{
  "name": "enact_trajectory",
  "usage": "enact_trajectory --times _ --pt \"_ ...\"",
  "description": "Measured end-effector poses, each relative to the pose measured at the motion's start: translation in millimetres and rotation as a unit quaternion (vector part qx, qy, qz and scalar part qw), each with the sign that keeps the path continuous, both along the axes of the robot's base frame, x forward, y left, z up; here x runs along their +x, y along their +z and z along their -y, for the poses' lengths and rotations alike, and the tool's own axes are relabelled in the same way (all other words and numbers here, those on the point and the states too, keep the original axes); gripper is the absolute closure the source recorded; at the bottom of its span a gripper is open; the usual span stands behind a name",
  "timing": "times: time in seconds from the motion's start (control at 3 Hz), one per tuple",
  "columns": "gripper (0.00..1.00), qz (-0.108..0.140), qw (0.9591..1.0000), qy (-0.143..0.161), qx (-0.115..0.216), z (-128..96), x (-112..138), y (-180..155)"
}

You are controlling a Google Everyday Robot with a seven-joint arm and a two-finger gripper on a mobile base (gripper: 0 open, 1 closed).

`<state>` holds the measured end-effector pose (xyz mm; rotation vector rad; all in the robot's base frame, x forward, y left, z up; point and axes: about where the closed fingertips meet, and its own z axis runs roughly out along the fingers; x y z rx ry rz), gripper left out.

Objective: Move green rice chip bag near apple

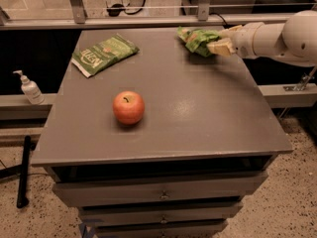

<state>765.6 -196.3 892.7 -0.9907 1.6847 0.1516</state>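
At the table's (208, 113) 1 o'clock corner, the gripper (215, 45) pinches the right edge of the green rice chip bag (195, 38), which is probably light, crinkly and slippery.

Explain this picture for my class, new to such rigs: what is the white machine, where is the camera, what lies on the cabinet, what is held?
The white robot arm reaches in from the right; its two-finger gripper clamps the bright light-green wrinkly rice chip bag at the far right corner of the grey drawer cabinet's top. One camera looks down from the front. Also on top: a round red-orange apple nearer the front left, and a flat darker green packet far left. A white pump bottle stands on a ledge beside the cabinet.
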Motion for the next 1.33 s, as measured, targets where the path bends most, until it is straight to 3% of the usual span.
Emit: enact_trajectory --times 0.67,1.33 --pt "0.99 0.017 0.9996 0.024 0.001 -7 -14 13" --pt "1.0 0.034 0.9984 0.044 0.007 -10 -30 24"
